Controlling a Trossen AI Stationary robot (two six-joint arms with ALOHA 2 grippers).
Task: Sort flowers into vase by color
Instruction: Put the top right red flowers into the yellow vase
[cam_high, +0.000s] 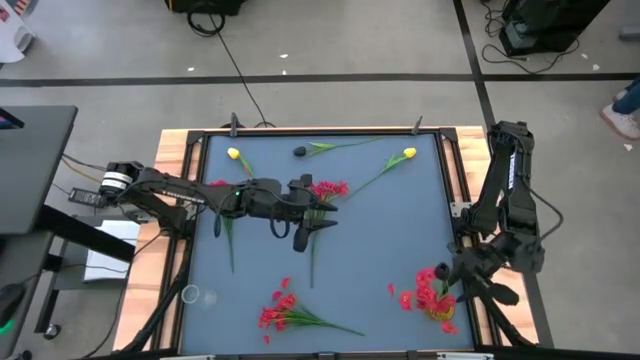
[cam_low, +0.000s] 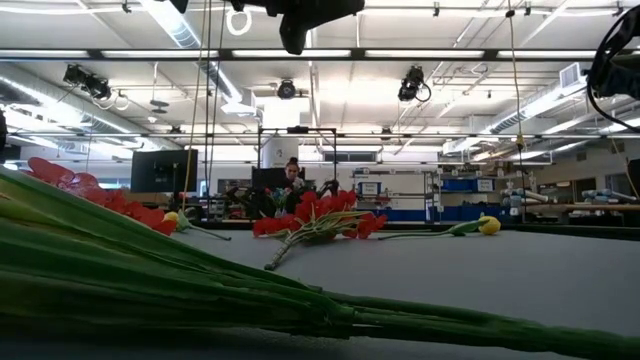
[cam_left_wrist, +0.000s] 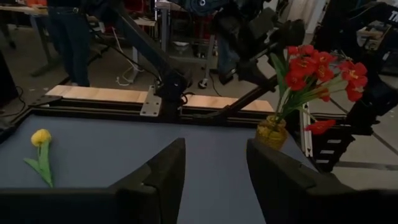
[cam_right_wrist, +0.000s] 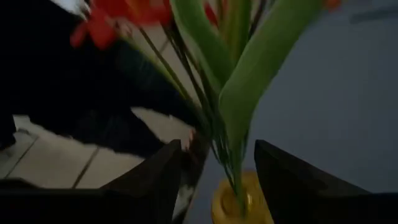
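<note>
A small yellow vase (cam_high: 441, 313) at the table's near right corner holds a bunch of red flowers (cam_high: 429, 290) on green stalks (cam_right_wrist: 231, 124). My right gripper (cam_right_wrist: 216, 147) is open just above the vase (cam_right_wrist: 239, 202), a finger on either side of the stalks, apart from them. My left gripper (cam_left_wrist: 214, 150) hangs open and empty over mid-table, above a red bunch (cam_high: 326, 189) lying flat. Two yellow tulips (cam_high: 234, 154) (cam_high: 408, 153) and a dark bud (cam_high: 299, 151) lie near the far edge. Another red bunch (cam_high: 279, 306) lies near the front edge.
A clear glass (cam_high: 190, 293) stands by the table's left edge. A raised black frame (cam_high: 320, 131) runs round the grey mat. In the low view, the near bunch's green stalks (cam_low: 150, 270) fill the foreground. People and benches show in the room behind.
</note>
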